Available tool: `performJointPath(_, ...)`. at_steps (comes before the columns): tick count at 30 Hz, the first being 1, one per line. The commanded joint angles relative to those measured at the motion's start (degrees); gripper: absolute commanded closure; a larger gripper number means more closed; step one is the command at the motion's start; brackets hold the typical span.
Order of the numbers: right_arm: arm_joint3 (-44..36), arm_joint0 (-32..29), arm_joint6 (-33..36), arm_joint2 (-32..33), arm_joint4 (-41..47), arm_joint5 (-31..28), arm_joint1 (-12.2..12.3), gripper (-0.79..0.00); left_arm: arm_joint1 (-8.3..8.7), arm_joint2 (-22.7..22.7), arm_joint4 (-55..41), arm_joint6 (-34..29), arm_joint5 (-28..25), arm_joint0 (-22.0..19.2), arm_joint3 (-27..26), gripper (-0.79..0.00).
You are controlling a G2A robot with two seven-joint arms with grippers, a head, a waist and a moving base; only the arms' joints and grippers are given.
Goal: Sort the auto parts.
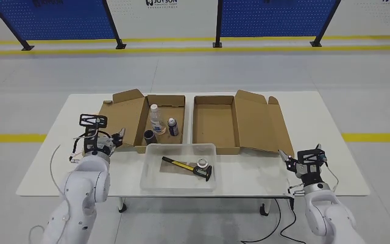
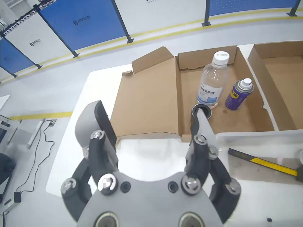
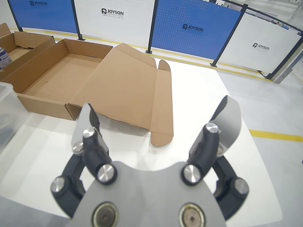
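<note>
A clear plastic tray at the table's front middle holds a yellow-and-black hammer and a small round part. The left cardboard box behind it holds a clear bottle, a blue spray can and a dark cylinder. The right cardboard box has nothing inside. My left gripper hangs open over the table's left side, beside the left box's flap. My right gripper is open above the table's right front corner, next to the right box's flap.
Both box lids lie flat outward: one flap to the left, one to the right. Bare white tabletop runs along the far right and the front edge. Blue and white partitions stand behind the table.
</note>
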Motion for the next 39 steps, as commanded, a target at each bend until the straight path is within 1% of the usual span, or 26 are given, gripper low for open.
performJointPath(1, 0.0, 0.0, 0.0, 0.0, 0.0, 0.0, 0.0, -0.785, 0.00, -1.2, -1.0, 0.4, -0.8, 0.9, -0.6, -0.785)
performJointPath(5, 0.0, 0.0, 0.0, 0.0, 0.0, 0.0, 0.0, -0.785, 0.03, -2.2, -0.5, 0.6, -2.6, 1.5, -1.3, -0.785)
performJointPath(10, -0.4, 0.2, 0.4, -0.3, 0.4, -0.4, -0.1, -0.785, -0.05, -3.1, -1.0, 0.8, -3.6, 1.6, -2.6, -0.785)
performJointPath(15, -2.8, 0.6, 1.6, -1.1, 0.3, -2.1, -0.2, -0.785, -0.14, -3.3, -0.5, 0.7, -4.4, 0.9, -2.3, -0.785)
performJointPath(18, -5.7, 0.8, 3.7, -2.1, -0.1, -4.5, -0.2, -0.785, -0.17, -3.9, -0.3, 0.7, -4.7, 0.5, -1.7, -0.785)
performJointPath(23, -13.2, 1.5, 10.8, -6.1, -0.6, -10.1, -0.2, -0.785, -0.25, -5.2, 0.5, 0.6, -4.2, 0.4, -2.1, -0.785)
performJointPath(26, -16.1, 2.4, 14.5, -8.9, -0.1, -12.2, -0.3, -0.785, -0.29, -5.6, 1.4, 0.8, -4.1, 0.6, -2.8, -0.785)
performJointPath(28, -17.5, 3.2, 17.4, -11.5, 1.8, -13.2, -0.5, -0.785, -0.30, -5.7, 1.4, 0.9, -4.0, 0.6, -2.9, -0.785)
performJointPath(33, -17.7, 7.0, 25.0, -18.8, 3.6, -14.9, -1.0, -0.785, -0.30, -5.7, 1.4, 0.9, -4.0, 0.6, -2.9, -0.785)
performJointPath(36, -16.5, 10.4, 30.3, -23.1, 6.0, -14.5, -1.6, -0.785, -0.30, -5.7, 1.4, 0.9, -4.0, 0.6, -2.9, -0.785)
performJointPath(39, -14.9, 13.5, 33.9, -26.0, 7.6, -13.5, -2.1, -0.785, -0.30, -5.7, 1.4, 0.9, -4.0, 0.6, -2.9, -0.785)
